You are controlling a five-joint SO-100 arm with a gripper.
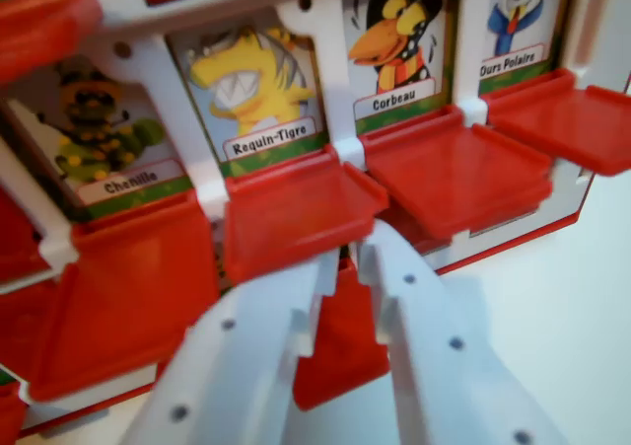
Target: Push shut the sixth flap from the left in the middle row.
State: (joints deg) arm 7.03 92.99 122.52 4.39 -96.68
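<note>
The wrist view sits close to a red and white board of hinged flaps, each flap below a picture card. The landmark is the Requin-Tigre card, a yellow shark near the top centre. Directly under it hangs its flap, open and tipped forward toward the camera. The gripper sits just below and in front of that flap's front edge, its 2 white jaws standing slightly apart with nothing between them; a narrow gap shows between the tips.

To the wrist view's left of the shark card is the Chenille card with its own flap; to the right are the Corbeau card with flap, and the Ours Polaire card with flap. All 4 flaps in this row lie open. Only part of the row shows, so which flap is sixth from the left cannot be counted here; the shark flap, nearest the jaws, seems the likely target.

The flap looks like thin, stiff moulded plastic: light, smooth and probably slippery, turning on a small hinge at its back edge. It likely needs no grasp. A jaw tip pressed under the front lip, far from the hinge, should swing it up against the card with little force. Pushing near a corner risks sliding off onto the Corbeau flap, and heavy force could shift the whole board on the pale counter.
</note>
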